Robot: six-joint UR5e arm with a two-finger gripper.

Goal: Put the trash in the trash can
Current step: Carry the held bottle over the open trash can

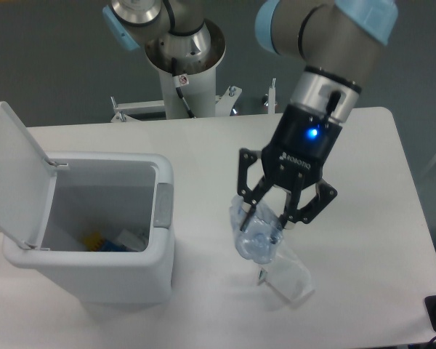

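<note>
Tool (273, 217), clamped on the clear bottle (253, 234) at centre frame above the tabletop (203, 145), should carry it level leftward over the open trash can (102, 240) before releasing.

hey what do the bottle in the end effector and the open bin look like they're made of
The bottle, held in the end effector, looks like thin clear plastic: the table shows through it and glints mark its surface. The bin looks like smooth white moulded plastic with a soft sheen, rounded corners and a grey tab.
</note>
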